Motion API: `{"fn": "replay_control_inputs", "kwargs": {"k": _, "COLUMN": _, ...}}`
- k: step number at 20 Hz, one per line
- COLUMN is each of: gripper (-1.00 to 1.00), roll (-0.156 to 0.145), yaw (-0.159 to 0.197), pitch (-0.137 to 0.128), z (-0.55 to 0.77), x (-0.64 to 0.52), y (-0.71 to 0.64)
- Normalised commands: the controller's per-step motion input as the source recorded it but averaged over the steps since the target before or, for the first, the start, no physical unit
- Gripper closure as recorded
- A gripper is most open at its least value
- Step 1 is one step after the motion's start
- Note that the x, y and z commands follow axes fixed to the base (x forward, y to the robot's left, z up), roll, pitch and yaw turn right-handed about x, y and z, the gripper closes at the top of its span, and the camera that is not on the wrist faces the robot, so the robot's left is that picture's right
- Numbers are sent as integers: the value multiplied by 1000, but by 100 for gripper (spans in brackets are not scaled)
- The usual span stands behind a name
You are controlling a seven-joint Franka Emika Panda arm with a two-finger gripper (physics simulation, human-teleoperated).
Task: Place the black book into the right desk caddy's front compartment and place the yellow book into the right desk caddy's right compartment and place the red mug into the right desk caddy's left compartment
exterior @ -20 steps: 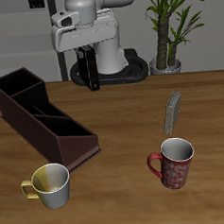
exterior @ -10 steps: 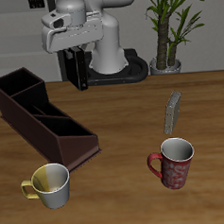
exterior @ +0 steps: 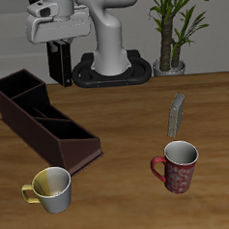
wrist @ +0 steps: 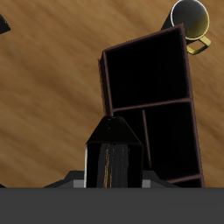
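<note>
Even, soft render light; faint shadows (caddy interior black); sharp.

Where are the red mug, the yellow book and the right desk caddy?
red mug (exterior: pixel 176 167): exterior view, on its speckled side.
yellow book (exterior: pixel 178 116): exterior view, on its grey-tan cover.
right desk caddy (exterior: pixel 52 137): exterior view, on its long outer wall.

The desk (exterior: pixel 127 125) shows a warm wood grain with a soft sheen. The right desk caddy (exterior: pixel 39 117) looks like matt dark maroon board. The red mug (exterior: pixel 176 166) has a glossy, speckled glaze, perhaps ceramic. The cream mug (exterior: pixel 50 189) gleams smoothly.
</note>
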Motion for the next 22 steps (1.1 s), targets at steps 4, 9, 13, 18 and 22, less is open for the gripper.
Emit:
{"fn": "replay_control_inputs", "kwargs": {"k": 4, "gripper": 100, "roll": -40, "yaw": 29, "pitch": -7, "z": 96, "x": 224, "y": -330}}
{"fn": "replay_control_inputs", "kwargs": {"k": 9, "gripper": 100, "roll": 5, "yaw": 8, "pitch": 24, "z": -97, "x": 153, "y": -116}}
{"fn": "replay_control_inputs", "kwargs": {"k": 13, "gripper": 100, "roll": 35, "yaw": 71, "pitch": 39, "z": -236, "x": 166, "y": -6}}
{"fn": "replay_control_inputs", "kwargs": {"k": 18, "gripper": 100, "roll": 23, "yaw": 67, "pitch": 36, "z": -167, "x": 77, "y": 24}}
{"fn": "replay_control_inputs", "kwargs": {"k": 22, "gripper": 100, "roll": 6, "yaw": 41, "pitch": 6, "z": -71, "x": -11, "y": 6}}
